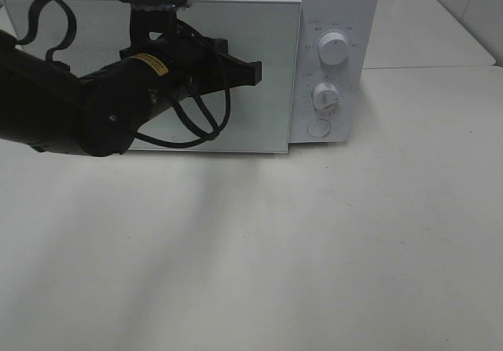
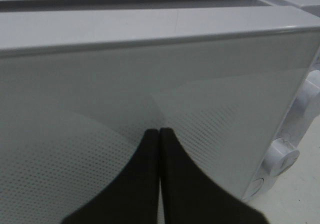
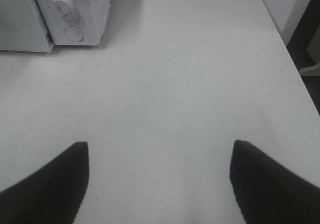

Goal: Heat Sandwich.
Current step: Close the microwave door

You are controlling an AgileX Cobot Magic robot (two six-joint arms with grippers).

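On the white surface [image 1: 314, 249], my closed left fingers [image 2: 154, 140] should push the twelve-o'clock boxy white microwave's [image 1: 338, 17] pale glass door [image 1: 263, 115] squarely; right fingers [image 3: 62, 181] hang open.

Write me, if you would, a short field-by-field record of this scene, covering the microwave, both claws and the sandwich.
microwave: white, at the back of the table
door: slightly ajar; not latched
controls: upper knob, lower knob, round button
left claw: shut, tips close to the door, contact unclear
right claw: open, above the table, holding nothing
sandwich: not in view
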